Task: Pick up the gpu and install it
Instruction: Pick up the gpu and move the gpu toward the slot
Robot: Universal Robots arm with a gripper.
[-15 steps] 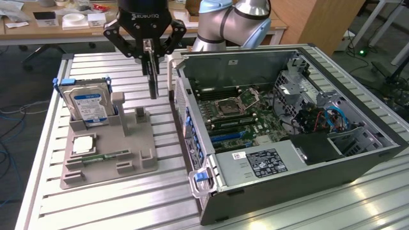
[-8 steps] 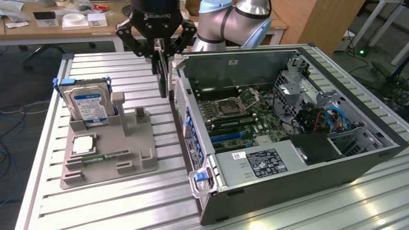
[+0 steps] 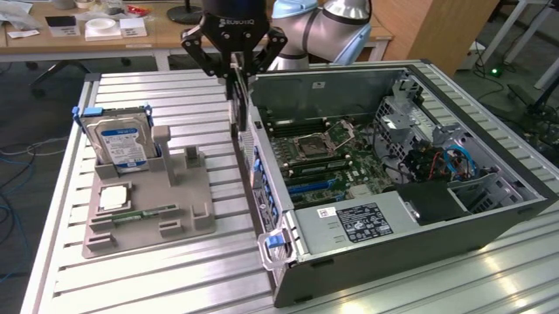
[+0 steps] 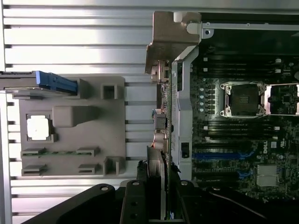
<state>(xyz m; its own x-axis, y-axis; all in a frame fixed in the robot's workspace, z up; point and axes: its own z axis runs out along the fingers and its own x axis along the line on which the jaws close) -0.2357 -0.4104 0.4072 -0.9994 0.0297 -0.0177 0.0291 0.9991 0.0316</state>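
At the computer case (image 3: 315, 88) wall facing the grey tray (image 3: 166, 203), your end effector (image 3: 234, 69) is clenched on the gpu (image 3: 234, 108), lifted off the bench. You hold it upright and edge-on, probably so its lower edge can meet the motherboard (image 3: 332, 157) inside the case. The hard drive (image 3: 122, 144) stands in the tray beside the case.

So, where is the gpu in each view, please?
Exterior view: gpu hangs edge-on from the gripper, beside the computer case's outer wall.
Wrist view: gpu edge-on, clamped by the gripper, between the gray parts tray and the case.
Shared landmark: the CPU socket inside the case.
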